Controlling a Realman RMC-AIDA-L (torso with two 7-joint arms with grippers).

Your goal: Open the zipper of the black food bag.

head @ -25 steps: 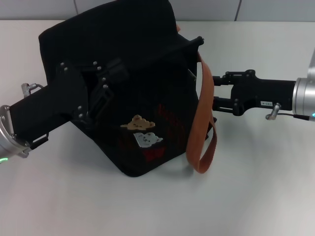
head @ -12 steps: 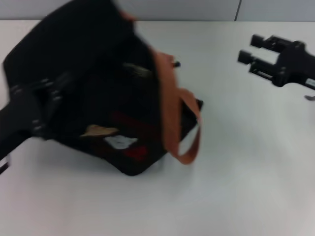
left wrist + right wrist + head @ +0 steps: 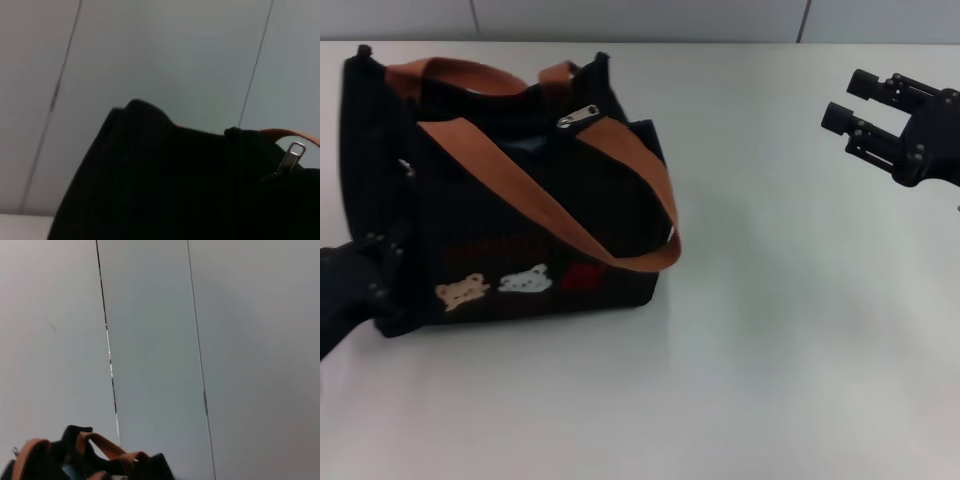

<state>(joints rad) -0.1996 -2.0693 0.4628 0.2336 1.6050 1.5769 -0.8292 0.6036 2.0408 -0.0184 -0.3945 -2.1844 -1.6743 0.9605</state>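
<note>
So the black food bag point(image 3: 510, 200) is sitting upright on the white table point(image 3: 770, 350), bear patches point(image 3: 500, 287) facing the camera, and both orange-brown straps point(image 3: 550, 190) are flopped over the top. The right gripper point(image 3: 850, 105) hangs in the air well off to the bag's side, fingers spread apart and holding nothing, so the bag is a good way out on its inner side and lower down. The left gripper point(image 3: 355, 290) is right up against the bag's lower end corner, looks like it's touching the fabric, but honestly I can't tell whether it's clenched or let go since only a dark chunk of it shows. As for the zipper point(image 3: 577, 116), the silver pull tab is sitting near the top edge toward the end of the bag that faces the right gripper, and the left wrist view shows a silver tab point(image 3: 291, 156) sticking up too. The top seems to gape a bit, with something light blue showing inside, so my guess is the zipper is at least partly open already. Whether it ran the full length I can't say, one strap covers a lot of the track.
</note>
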